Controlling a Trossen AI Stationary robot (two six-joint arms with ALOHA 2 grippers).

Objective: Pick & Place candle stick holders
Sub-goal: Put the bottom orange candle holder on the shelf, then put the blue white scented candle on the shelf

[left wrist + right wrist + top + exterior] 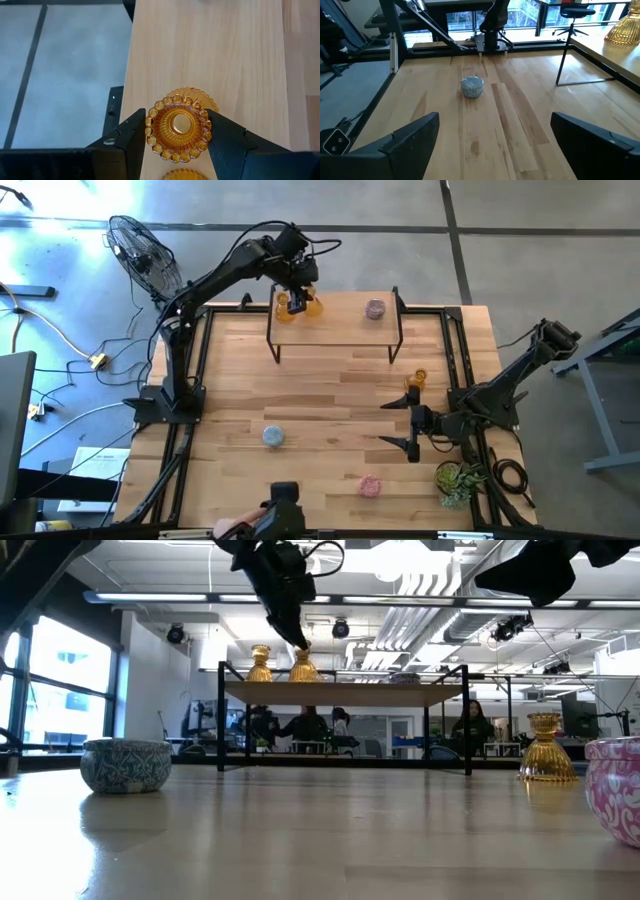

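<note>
at upper left of the high view the left gripper (177, 145) has its jaws clenched around the beaded rim of an amber holder (178, 131) on the raised shelf (340, 320), beside a second amber holder (285, 308). it looks like light, rigid, slick, breakable glass, best gripped gently across the rim. at lower right the right gripper (404, 424) waits over the desk (320, 400), jaws released.

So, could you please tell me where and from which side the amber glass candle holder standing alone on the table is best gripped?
The amber glass candle holder stands upright: wide ribbed base, narrower waist, beaded cup. I would probably come from above and close on the waist or cup. The right gripper, open, is nearest.
</note>
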